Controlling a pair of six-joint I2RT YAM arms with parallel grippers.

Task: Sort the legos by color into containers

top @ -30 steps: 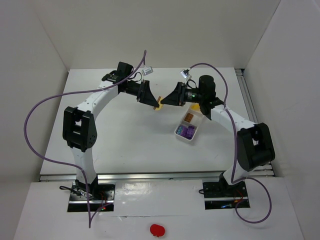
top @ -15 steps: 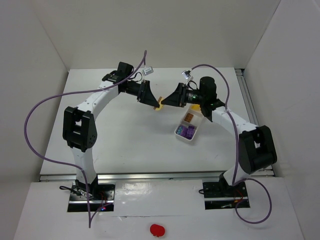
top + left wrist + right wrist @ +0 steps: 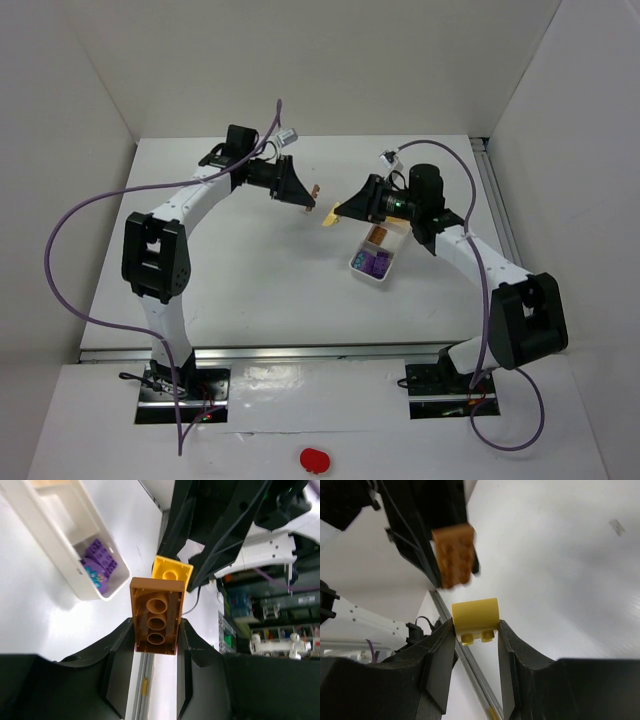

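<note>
The orange brick [image 3: 156, 622] sits right between the fingers of the left gripper [image 3: 156, 635], clamped by its two long sides, with most of its length sticking out past the fingertips. It is held in the air above the far middle of the white table [image 3: 250, 270]. Its hollow underside faces the wrist camera: a brownish-orange rectangle with three round tubes in a row. In the top view the left gripper [image 3: 308, 194] points to the right, and the orange brick [image 3: 314, 192] shows as a small tab at its tip. The right gripper [image 3: 476, 630] faces it and pinches the yellow brick [image 3: 475, 621] between its fingers, also off the table. This brick is short and square, with a smooth pale yellow side on top and two studs showing at its lower edge. From this wrist the orange brick [image 3: 454, 555] hangs just beyond the yellow one with a clear gap between them, so the two are near but not touching. In the top view the right gripper [image 3: 338, 211] carries the yellow brick [image 3: 330, 218] slightly nearer and to the right of the orange one. Just right of the grippers, the white tray [image 3: 354, 262] lies on the table, with purple bricks [image 3: 376, 264] in its near compartment and an orange piece [image 3: 378, 236] in the far one.
</note>
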